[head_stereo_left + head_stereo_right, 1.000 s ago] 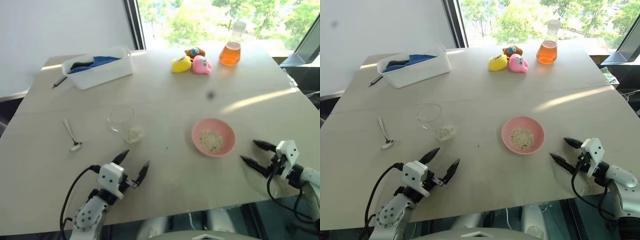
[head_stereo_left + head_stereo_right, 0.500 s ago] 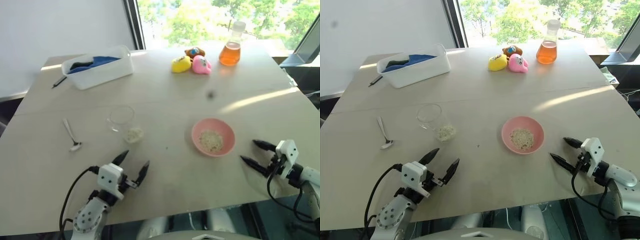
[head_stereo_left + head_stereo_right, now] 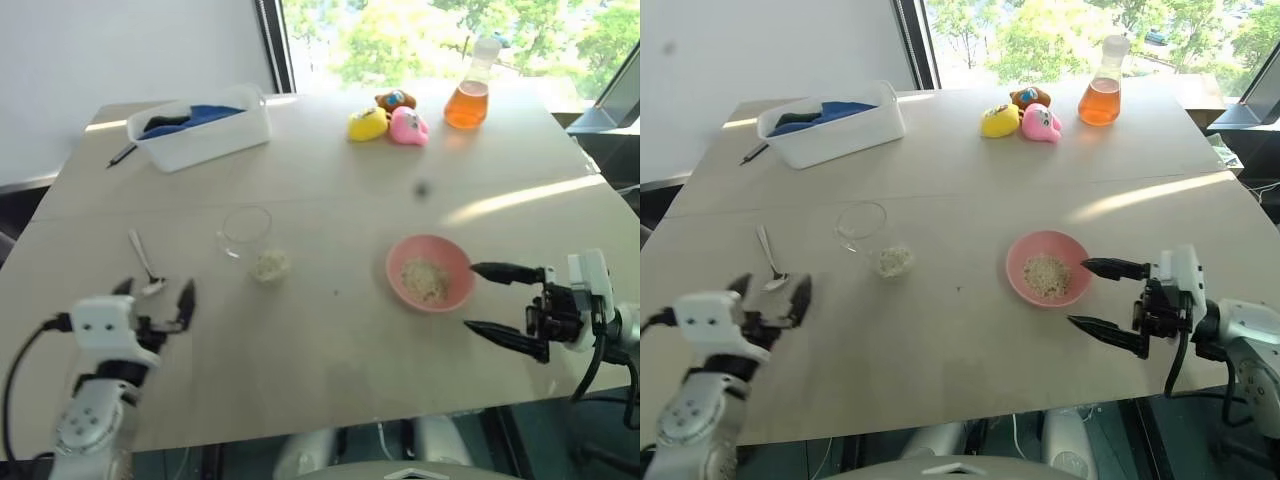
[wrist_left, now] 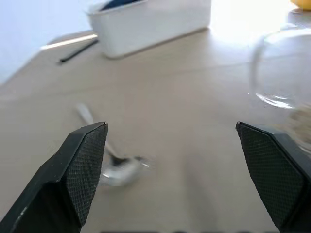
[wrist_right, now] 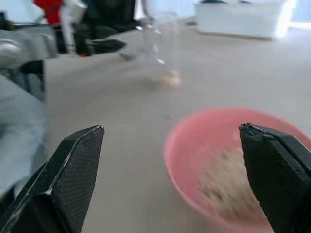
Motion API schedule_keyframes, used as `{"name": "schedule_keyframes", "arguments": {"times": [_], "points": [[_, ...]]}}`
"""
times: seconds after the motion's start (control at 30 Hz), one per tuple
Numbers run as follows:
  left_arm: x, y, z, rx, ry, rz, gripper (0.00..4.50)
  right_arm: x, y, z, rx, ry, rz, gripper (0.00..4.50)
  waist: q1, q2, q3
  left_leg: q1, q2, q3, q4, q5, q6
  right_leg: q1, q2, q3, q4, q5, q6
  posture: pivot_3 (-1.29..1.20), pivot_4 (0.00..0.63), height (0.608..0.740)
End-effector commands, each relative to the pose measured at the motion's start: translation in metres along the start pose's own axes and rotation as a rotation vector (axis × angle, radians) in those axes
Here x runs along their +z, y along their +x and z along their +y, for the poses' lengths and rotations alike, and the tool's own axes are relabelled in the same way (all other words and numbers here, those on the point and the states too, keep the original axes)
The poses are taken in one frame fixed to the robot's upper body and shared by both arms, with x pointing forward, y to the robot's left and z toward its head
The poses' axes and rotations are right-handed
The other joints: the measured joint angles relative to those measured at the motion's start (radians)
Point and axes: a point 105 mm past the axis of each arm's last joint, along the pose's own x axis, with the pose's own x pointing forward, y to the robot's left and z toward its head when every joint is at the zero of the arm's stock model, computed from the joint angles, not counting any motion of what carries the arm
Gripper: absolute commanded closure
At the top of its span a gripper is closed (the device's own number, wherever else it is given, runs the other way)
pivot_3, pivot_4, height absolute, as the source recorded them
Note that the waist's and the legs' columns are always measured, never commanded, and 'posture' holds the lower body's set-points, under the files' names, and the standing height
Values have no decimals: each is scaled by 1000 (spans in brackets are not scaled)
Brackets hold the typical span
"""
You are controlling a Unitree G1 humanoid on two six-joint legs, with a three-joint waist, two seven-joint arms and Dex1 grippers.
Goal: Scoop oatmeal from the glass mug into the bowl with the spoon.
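Spoon [image 3: 145,269]: lies flat on the table [image 3: 330,350], just ahead of the left pincer [image 3: 155,297]; thin and shiny, it may skid away if a finger nudges it first.
Left pincer: wide, empty.
Mug [image 3: 245,231]: stands upright, near the spoon; a wide sweep could tip it.
Oatmeal [image 3: 268,266]: small heap at the bottom of the mug; more lies in the bowl [image 3: 429,273].
Right pincer [image 3: 492,300]: wide, empty, upper finger close beside the bowl rim; drifting inward could shove the bowl.
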Motion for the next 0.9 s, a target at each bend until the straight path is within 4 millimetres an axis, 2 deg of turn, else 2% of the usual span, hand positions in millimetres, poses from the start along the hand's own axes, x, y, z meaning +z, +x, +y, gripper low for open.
{"name": "schedule_keyframes", "arguments": {"times": [0.03,0.23,0.5,0.6,0.7,0.9], "points": [[-5,8,22,58,-37,78,31,16,17,13,95,-50,-31,0,-1,-1,1,-1,0,0,1,0,0,-1,0,0,0,0,0,0,150,740],[-9,28,31,52,-57,177,31,20,30,14,127,-91,-31,0,-2,-7,4,-4,-2,-2,3,0,0,-3,-1,-2,0,1,0,0,150,740],[-1,48,39,56,-63,254,31,14,29,10,129,-102,-11,0,-4,-7,4,-5,-2,-3,3,0,0,-3,-1,-2,0,1,0,0,150,740],[7,57,39,64,-119,259,31,13,29,7,126,-105,-10,0,-4,-7,4,-5,-2,-3,3,0,0,-3,-1,-2,1,1,0,0,150,740],[2,62,44,92,-111,312,31,11,30,6,125,-107,-13,0,-5,-7,4,-5,-2,-3,3,0,0,-3,-1,-2,1,1,0,0,150,740],[-19,67,44,132,-182,456,31,9,33,6,120,-107,-32,0,-6,-7,4,-5,-2,-3,3,0,0,-5,-1,-1,2,1,0,0,150,740]]}}
